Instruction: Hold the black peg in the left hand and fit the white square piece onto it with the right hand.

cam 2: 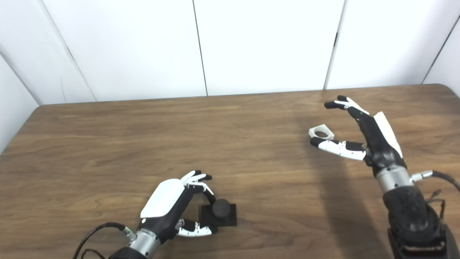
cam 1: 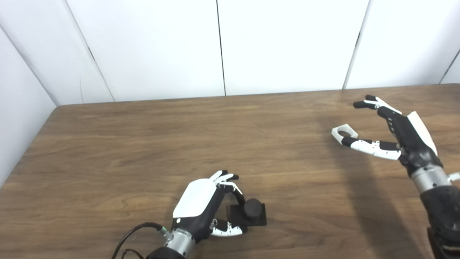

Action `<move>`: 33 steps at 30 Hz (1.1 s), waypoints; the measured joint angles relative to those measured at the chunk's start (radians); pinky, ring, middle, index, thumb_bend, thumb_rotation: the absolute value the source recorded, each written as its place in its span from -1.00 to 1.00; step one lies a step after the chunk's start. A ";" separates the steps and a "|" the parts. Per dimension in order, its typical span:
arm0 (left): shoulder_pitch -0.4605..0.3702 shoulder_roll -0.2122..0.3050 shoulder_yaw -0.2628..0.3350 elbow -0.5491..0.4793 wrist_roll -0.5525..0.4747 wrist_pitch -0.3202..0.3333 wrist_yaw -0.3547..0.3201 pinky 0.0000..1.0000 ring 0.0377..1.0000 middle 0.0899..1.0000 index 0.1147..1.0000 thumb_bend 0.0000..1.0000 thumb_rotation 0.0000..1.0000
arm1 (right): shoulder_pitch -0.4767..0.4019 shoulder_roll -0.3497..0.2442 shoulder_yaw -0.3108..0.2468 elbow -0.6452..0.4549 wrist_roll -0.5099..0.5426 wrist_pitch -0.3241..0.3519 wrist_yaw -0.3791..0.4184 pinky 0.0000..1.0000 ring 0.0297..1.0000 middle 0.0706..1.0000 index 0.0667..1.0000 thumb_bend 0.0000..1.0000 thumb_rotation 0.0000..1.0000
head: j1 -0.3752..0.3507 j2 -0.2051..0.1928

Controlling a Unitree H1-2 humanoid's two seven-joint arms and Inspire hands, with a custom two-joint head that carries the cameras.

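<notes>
My right hand [cam 1: 399, 135] hangs at three o'clock over the table [cam 1: 143, 144], fingers and thumb spread wide apart, holding nothing; the white square piece [cam 1: 344, 132] lies flat just at the thumb's tip, and whether they touch I cannot tell; my left hand [cam 1: 205, 205] sits at six o'clock, fingers curled apart around the black peg [cam 1: 252, 209], which stands upright on its square base on the wood; plain white wall panels [cam 1: 287, 43] rise at twelve o'clock.

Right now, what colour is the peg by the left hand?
Black, base too; the peg shows best in the left eye view.
</notes>
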 measured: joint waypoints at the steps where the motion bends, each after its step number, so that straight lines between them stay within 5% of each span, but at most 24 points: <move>1: 0.000 0.000 0.000 0.000 0.000 -0.001 0.001 0.61 0.88 0.72 -0.16 0.01 -0.85 | -0.016 -0.020 0.013 0.017 -0.018 0.000 0.011 0.85 0.93 0.87 0.44 0.70 -0.37 | -0.002 -0.002; 17: 0.002 -0.012 0.003 0.015 0.001 -0.023 0.019 0.69 0.89 0.72 -0.16 0.01 -0.85 | -0.273 -0.245 0.214 0.226 -0.192 0.004 0.300 0.94 1.00 0.93 0.40 0.81 -0.62 | -0.014 -0.015; 28: 0.003 -0.015 0.002 0.020 0.002 -0.025 0.030 0.67 0.89 0.72 -0.16 0.01 -0.85 | -0.381 -0.253 0.324 0.400 -0.278 -0.050 0.392 0.96 1.00 0.94 0.38 0.74 -0.73 | -0.021 -0.023; 33: 0.003 -0.015 0.002 0.027 0.001 -0.029 0.038 0.69 0.90 0.72 -0.16 0.01 -0.85 | -0.422 -0.252 0.333 0.450 -0.295 -0.090 0.395 0.96 1.00 0.92 0.37 0.69 -0.84 | -0.025 -0.026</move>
